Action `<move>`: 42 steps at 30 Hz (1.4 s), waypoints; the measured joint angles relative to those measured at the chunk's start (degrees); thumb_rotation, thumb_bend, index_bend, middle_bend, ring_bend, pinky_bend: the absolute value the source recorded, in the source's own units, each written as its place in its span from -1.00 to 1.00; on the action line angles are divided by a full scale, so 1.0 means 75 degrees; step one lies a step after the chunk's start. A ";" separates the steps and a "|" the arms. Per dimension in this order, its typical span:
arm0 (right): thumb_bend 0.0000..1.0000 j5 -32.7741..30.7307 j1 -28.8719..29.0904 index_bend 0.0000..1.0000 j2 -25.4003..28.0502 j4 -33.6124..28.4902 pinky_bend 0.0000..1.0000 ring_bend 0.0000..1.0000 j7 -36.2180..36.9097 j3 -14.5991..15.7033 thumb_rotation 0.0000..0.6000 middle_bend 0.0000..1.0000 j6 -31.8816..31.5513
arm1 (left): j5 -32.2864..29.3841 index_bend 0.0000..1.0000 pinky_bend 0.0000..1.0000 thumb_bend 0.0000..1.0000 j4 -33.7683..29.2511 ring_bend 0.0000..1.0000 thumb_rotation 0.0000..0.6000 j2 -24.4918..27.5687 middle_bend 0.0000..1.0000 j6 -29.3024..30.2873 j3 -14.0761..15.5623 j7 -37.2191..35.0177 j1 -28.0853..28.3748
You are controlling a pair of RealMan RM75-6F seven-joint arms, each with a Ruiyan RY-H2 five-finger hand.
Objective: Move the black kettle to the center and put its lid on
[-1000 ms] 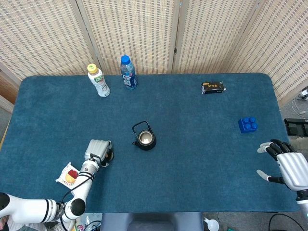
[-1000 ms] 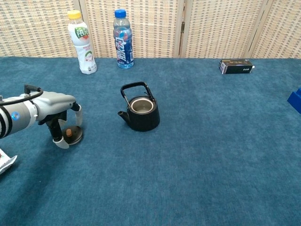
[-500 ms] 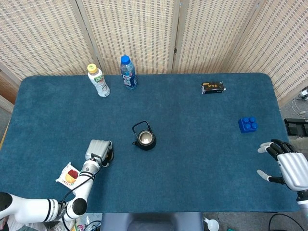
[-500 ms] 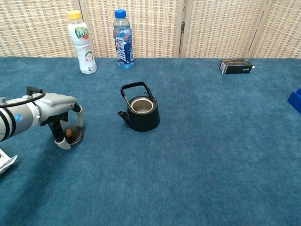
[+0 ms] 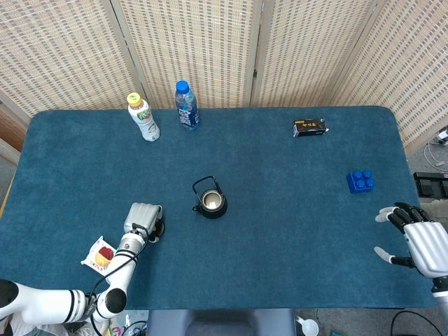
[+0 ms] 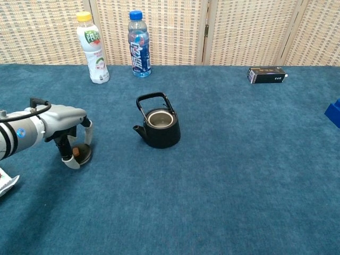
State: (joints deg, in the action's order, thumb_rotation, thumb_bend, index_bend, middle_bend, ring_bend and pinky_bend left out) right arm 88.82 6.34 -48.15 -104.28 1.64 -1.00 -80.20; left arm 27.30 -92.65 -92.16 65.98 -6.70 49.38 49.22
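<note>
Chest view has the black kettle (image 6: 158, 128) upright near mid-desk, lidless, its inside showing nothing I can make out; its lid (image 6: 81, 153) lies well off to its left, under the left hand (image 6: 62, 123), whose fingers straddle it, contact unclear, barely shifted from a moment ago; in the head view the right hand (image 5: 420, 241) hangs at the desk (image 5: 294, 210) edge, fingers spread, unchanged; two bottles (image 6: 139, 44) stand behind.

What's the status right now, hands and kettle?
Left hand down over the lid, fingers around it, grip unconfirmed. Right hand open at the table edge, idle. Black kettle centered, uncovered. Nothing between lid and kettle.
</note>
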 measured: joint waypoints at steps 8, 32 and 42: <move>-0.65 0.0013 -0.0020 -0.25 0.0028 -0.0002 -0.61 -0.65 0.0037 -0.0002 1.00 -0.38 -0.0035 | 0.0055 -0.11 0.44 -0.93 -0.0090 0.34 1.00 0.0066 0.90 0.0064 0.0013 0.0019 -0.0021; -0.65 -0.0152 -0.0134 -0.25 0.0085 0.0018 -0.61 -0.65 0.0072 -0.0102 1.00 -0.38 -0.0222 | 0.0333 -0.10 0.44 -0.93 -0.0707 0.34 1.00 0.0191 0.90 0.0729 0.0035 0.0556 0.0045; -0.65 -0.0339 -0.0186 -0.25 0.0104 0.0015 -0.61 -0.65 -0.0008 -0.0163 1.00 -0.38 -0.0289 | 0.0424 -0.09 0.44 -0.93 -0.0920 0.34 1.00 0.0238 0.90 0.1014 -0.0094 0.0924 0.0172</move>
State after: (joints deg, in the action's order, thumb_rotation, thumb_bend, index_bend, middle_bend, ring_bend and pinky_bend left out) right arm 86.28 4.94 -47.37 -104.17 1.58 -2.22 -82.36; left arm 30.48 -99.55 -90.38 73.58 -7.40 56.31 50.50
